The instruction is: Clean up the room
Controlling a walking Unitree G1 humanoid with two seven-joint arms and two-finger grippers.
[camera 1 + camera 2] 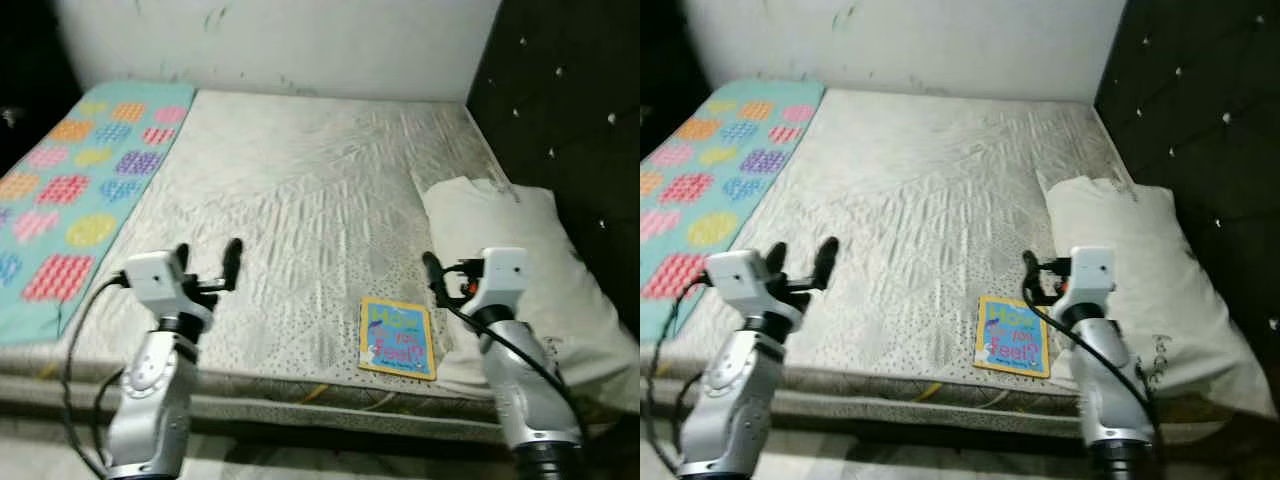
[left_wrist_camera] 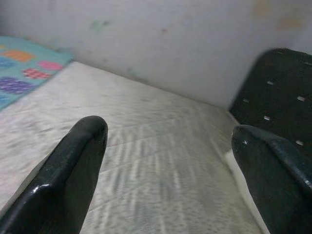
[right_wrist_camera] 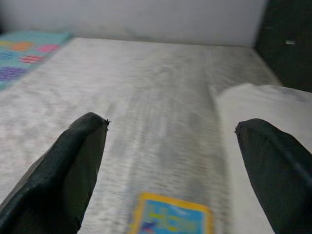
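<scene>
1. Off past my left gripper's (image 1: 207, 262) outer finger lies the teal blanket (image 1: 70, 190) with coloured patches, running along the left side of the mattress (image 1: 290, 190).
2. My left gripper's fingers (image 2: 68, 170) are spread wide with nothing between them, hovering over the near left part of the mattress.
3. Between the two grippers, closer to the right one, a picture book (image 1: 398, 337) with a yellow border lies flat near the mattress's front edge. Through the right wrist cam it sits just below the gap between the fingers (image 3: 73, 165).
4. My right gripper (image 1: 1033, 272) is wide open too, holding nothing, just beside the book.
5. Past its outer finger there's a white pillow (image 1: 520, 260) against the dark tufted headboard (image 1: 570, 110).
</scene>
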